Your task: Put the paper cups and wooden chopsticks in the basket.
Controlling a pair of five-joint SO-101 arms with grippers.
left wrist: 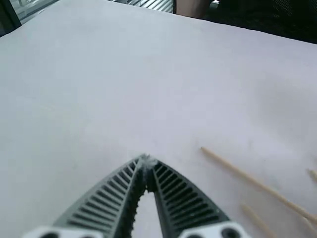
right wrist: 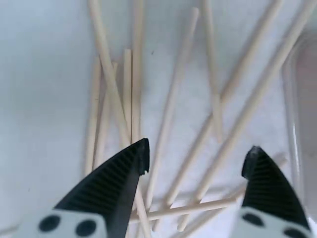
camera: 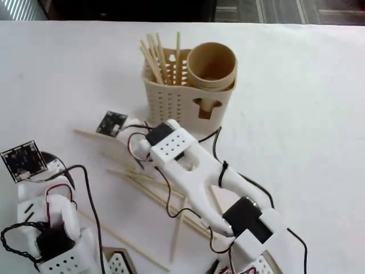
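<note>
Seen from above, the basket (camera: 182, 103) stands at the far middle of the table (camera: 308, 114), close to its far edge. Stacked paper cups (camera: 212, 65) sit in the basket's right part, and a bundle of chopsticks (camera: 158, 57) stands upright in its left part. Loose chopsticks (camera: 145, 182) lie scattered on the table nearer than the basket. They are partly covered by the right arm (camera: 194, 171), which stretches from the near right toward the middle. The left arm (camera: 54, 228) sits folded at the near left corner.

The right wrist view shows what that arm hides from above. The right gripper (right wrist: 198, 156) is spread wide with nothing between its fingers, over a crisscross of sticks. Several sticks lie side by side and others cross them at angles. Whether the fingertips touch the sticks or hang just above them cannot be told.

The left wrist view shows the left gripper (left wrist: 145, 163) with its tips meeting and nothing pinched between them, over white tabletop. A few chopsticks lie off to its side, apart from the tips.

White tabletop stretches wide to the right of the basket and across the far left. The stick pile sits between the two arms, with the basket just beyond it.
</note>
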